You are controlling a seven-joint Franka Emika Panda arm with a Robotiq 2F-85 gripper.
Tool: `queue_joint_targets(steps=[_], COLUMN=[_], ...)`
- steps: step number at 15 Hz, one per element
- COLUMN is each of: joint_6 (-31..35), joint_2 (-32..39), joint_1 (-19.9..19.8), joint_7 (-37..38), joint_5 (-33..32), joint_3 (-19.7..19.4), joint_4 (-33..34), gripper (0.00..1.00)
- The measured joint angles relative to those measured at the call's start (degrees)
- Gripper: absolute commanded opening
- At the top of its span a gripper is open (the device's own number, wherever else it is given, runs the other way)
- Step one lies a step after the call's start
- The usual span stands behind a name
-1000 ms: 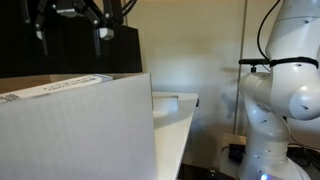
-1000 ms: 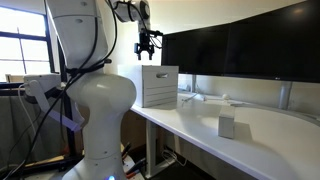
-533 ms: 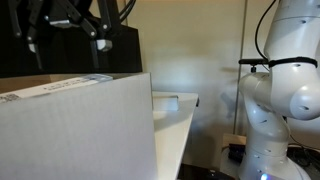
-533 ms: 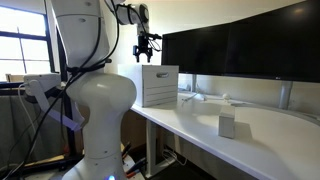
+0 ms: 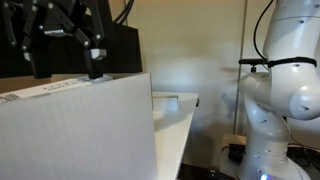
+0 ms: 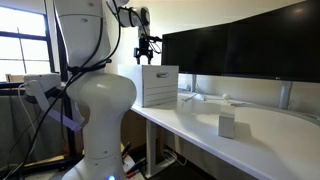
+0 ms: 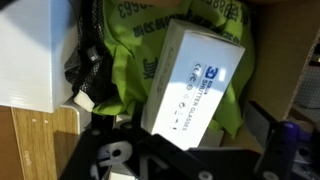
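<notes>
wrist looks down into box [image 7: 30, 60]

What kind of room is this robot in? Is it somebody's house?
It looks most like an office or a lab, not a house. There is a long white desk with a row of big dark screens along it, and a large white robot arm stands beside it.

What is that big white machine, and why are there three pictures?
It is a robot arm with a claw, called a gripper. Two pictures come from cameras standing in the room. The third comes from a camera on the robot's wrist, looking down. On the desk stands an open box, and the gripper hangs above it, open and holding nothing. Inside the box lie green packets and a small white carton.
</notes>
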Motion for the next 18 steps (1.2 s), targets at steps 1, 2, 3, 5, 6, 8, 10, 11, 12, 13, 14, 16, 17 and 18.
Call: queue_joint_targets(steps=[1,2,3,5,6,8,10,11,12,13,14,16,17,18], joint_6=[0.18,0.48,0.80,1.46,1.72,2.08,2.30,2.39,2.48,2.62,2.75,3.06,3.24,3.44], joint_2=[0.20,0.38,0.56,1.01,1.30,1.91,2.38,2.59,2.80,3.01,3.17,3.33,3.36,3.36], joint_1=[0.00,0.00,0.00,0.00,0.00,0.00,0.00,0.00,0.00,-0.01,-0.02,-0.02,-0.02,-0.02], joint_7=[0.00,0.02,0.02,0.02,0.02,0.02,0.02,0.02,0.02,0.02,0.02,0.02,0.02,0.02], joint_5=[0.00,0.00,0.00,0.00,0.00,0.00,0.00,0.00,0.00,0.00,0.00,0.00,0.00,0.00], joint_3=[0.01,0.03,0.05,0.10,0.13,0.16,0.16,0.16,0.16,0.16,0.16,0.17,0.20,0.23], joint_4=[-0.04,-0.13,-0.22,-0.37,-0.41,-0.45,-0.56,-0.62,-0.65,-0.66,-0.69,-0.77,-0.80,-0.82], gripper=[1.00,1.00,1.00,1.00,1.00,1.00,1.00,1.00,1.00,1.00,0.75,0.67,0.60,0.53])
